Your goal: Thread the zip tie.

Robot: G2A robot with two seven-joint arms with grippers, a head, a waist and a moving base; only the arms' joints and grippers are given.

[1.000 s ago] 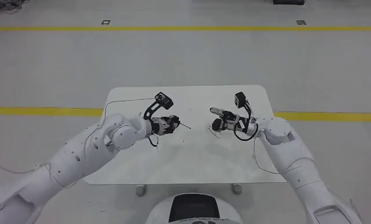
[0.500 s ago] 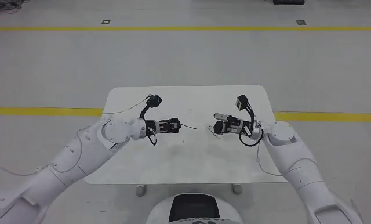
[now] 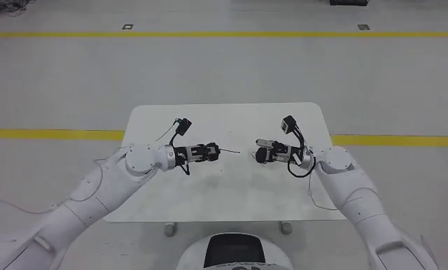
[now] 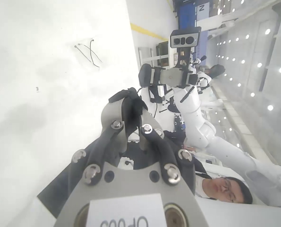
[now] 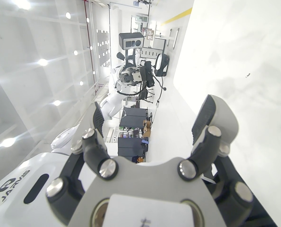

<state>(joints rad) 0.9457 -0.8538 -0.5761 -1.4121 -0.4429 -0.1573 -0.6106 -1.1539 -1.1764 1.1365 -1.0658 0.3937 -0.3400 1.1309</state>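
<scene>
A thin dark zip tie (image 3: 229, 152) sticks out of my left gripper (image 3: 212, 151), which is shut on its near end above the middle of the white table (image 3: 210, 193). In the left wrist view the pads (image 4: 128, 100) are pressed together. My right gripper (image 3: 257, 148) hangs a short way off, facing the tie's free tip, open with nothing between its fingers (image 5: 206, 112). The right wrist view shows the left gripper (image 5: 148, 74) ahead with the zip tie (image 5: 160, 83) curving out of it.
Three loose zip ties (image 4: 88, 53) lie crossed on the table under the right gripper, also faint in the top view as loose ties (image 3: 259, 161). A tiny dark speck (image 4: 37, 89) lies on the tabletop. The table edges are well away from both grippers.
The left wrist has rolled and carried the zip tie's tip a little closer to the right gripper. The right gripper has shifted only slightly and stays open.
</scene>
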